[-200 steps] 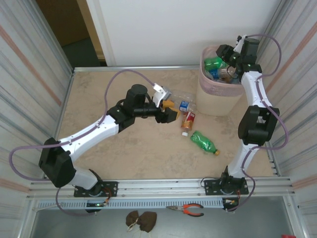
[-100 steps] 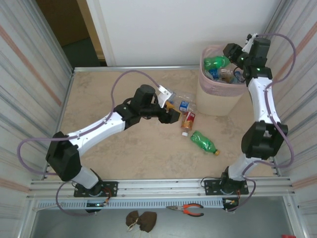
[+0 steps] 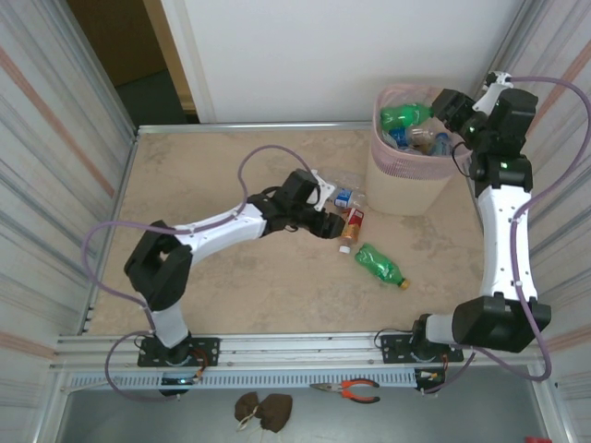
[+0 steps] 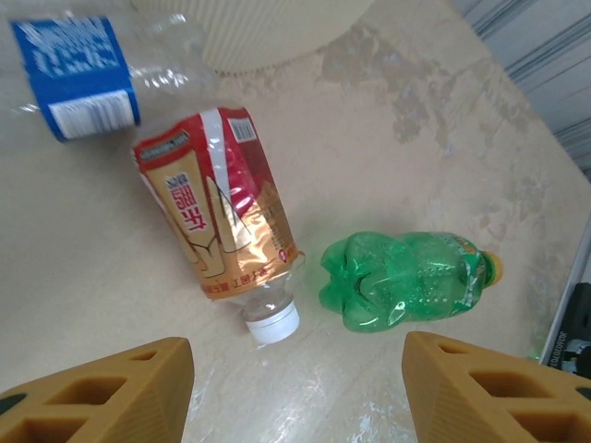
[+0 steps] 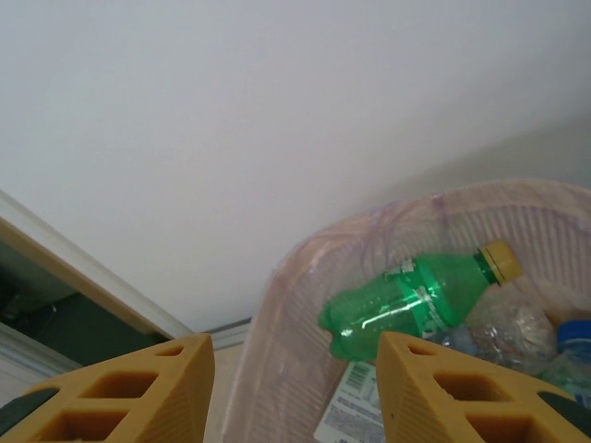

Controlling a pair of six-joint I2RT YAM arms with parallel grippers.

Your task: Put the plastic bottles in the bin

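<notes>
Three plastic bottles lie on the table left of the bin: a clear one with a red and gold label and white cap, a crushed green one, and a clear one with a blue label. My left gripper is open and empty, just short of the white cap. The bin holds several bottles, with a green one on top. My right gripper hangs open and empty above the bin's right rim.
Corrugated walls close in the table on both sides, and a white wall stands behind the bin. Red-handled pliers and a brown object lie on the ledge below the arm bases. The left half of the table is bare.
My left arm has stretched right, bringing its gripper close to the red-labelled bottle. My right arm has drawn back to the right, from over the bin's middle to its right rim.
</notes>
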